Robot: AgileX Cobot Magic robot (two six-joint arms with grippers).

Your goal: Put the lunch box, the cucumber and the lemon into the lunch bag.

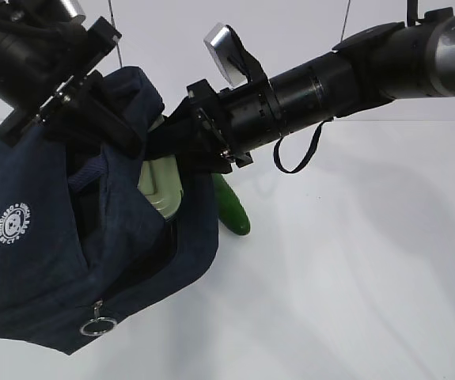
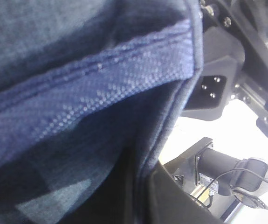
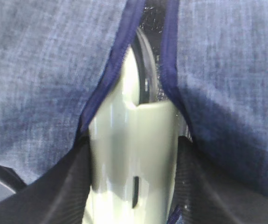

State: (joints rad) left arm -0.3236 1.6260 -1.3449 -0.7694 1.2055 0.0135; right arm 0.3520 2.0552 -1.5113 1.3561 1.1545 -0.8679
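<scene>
Currently: lunch bag (image 1: pixel 45 261) lifted by left pincer (image 1: pixel 92 119), mouth held agape; right pincer (image 1: pixel 181 150) clamps lunch box (image 1: pixel 161 190), half inserted; cucumber (image 1: pixel 233 210) on tabletop (image 1: pixel 354 277).

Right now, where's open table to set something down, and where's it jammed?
Free: the white table right of the cucumber, under the right arm, and the front strip right of the lunch bag. Crowded: the bag's opening, where both arms meet and the lunch box fills the gap.
</scene>
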